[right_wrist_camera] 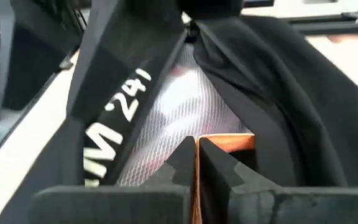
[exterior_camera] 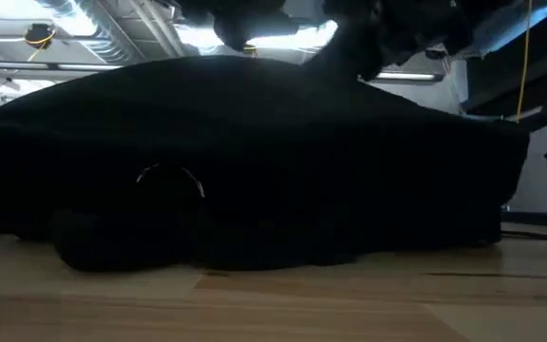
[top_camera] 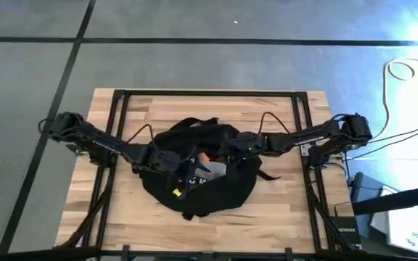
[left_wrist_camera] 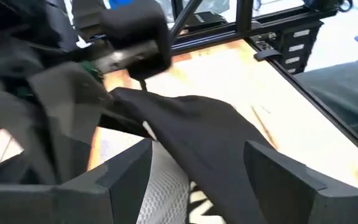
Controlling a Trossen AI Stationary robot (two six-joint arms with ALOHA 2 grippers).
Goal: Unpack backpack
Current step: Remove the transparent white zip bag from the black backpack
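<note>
The black backpack (top_camera: pixel 202 190) lies in the middle of the table, its opening turned up and white mesh lining (right_wrist_camera: pixel 179 106) showing inside; it fills the low view (exterior_camera: pixel 254 171). A flat orange thing (top_camera: pixel 205 157) sits in the opening. My left gripper (top_camera: pixel 162 157) is at the backpack's left side, open around a fold of its fabric. My right gripper (top_camera: pixel 227 150) reaches into the opening from the right and is shut on the orange thing. White lettering (right_wrist_camera: pixel 120 124) shows on a black flap. My left gripper (left_wrist_camera: pixel 197 180) has a thick fold of the backpack's black fabric (left_wrist_camera: pixel 197 137) at the opening's left rim between its two fingers, which stand well apart around it. The fingers come from the table's left. The fold is raised above the mesh lining; the rest of the backpack lies on the table. My right gripper (right_wrist_camera: pixel 196 162) pinches the thin edge of the orange thing (right_wrist_camera: pixel 225 143) between its two fingers. It comes in slanting down from the table's right, into the opening. The rest of the orange thing lies inside the backpack on the mesh lining.
Black metal frame rails (top_camera: pixel 115 109) run along the table's left, right and far sides. Bare wood (top_camera: pixel 281 203) lies around the backpack, most of it toward the near edge. Loose straps (top_camera: pixel 194 125) lie at the backpack's far side.
</note>
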